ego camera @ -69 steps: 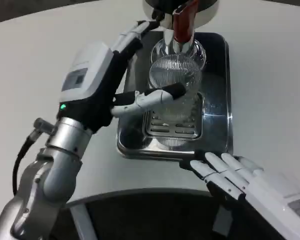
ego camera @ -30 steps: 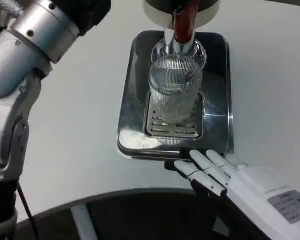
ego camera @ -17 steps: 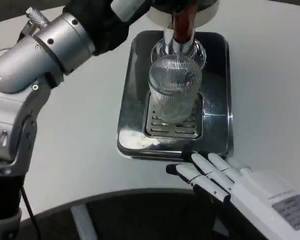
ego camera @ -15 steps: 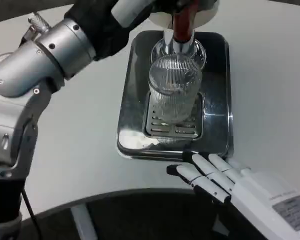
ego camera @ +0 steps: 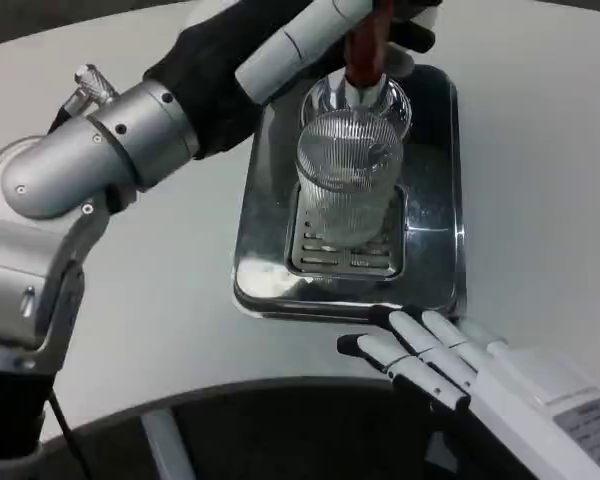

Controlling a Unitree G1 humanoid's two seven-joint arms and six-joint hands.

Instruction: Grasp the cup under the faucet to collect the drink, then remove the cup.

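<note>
A ribbed clear glass cup [ego camera: 348, 180] stands upright on the slotted grate [ego camera: 325, 262] of a shiny metal drip tray [ego camera: 265, 210], right under the red faucet [ego camera: 363, 58]. My left hand [ego camera: 305, 35] reaches across the top of the faucet at the picture's upper edge. Its fingers lie over the red lever, and the frame cuts off their grip. My right hand [ego camera: 425, 360] hovers above the table just in front of the tray's near edge. It holds nothing, fingers apart and pointing left. Neither hand touches the cup.
My left forearm [ego camera: 110, 160] crosses the table's left side, above and left of the tray. White table surface lies open to the right of the tray. The table's curved front edge [ego camera: 230, 390] runs under my right hand.
My left arm has swung up and away, then come back so its hand lies over the faucet top. The right hand has barely moved.
</note>
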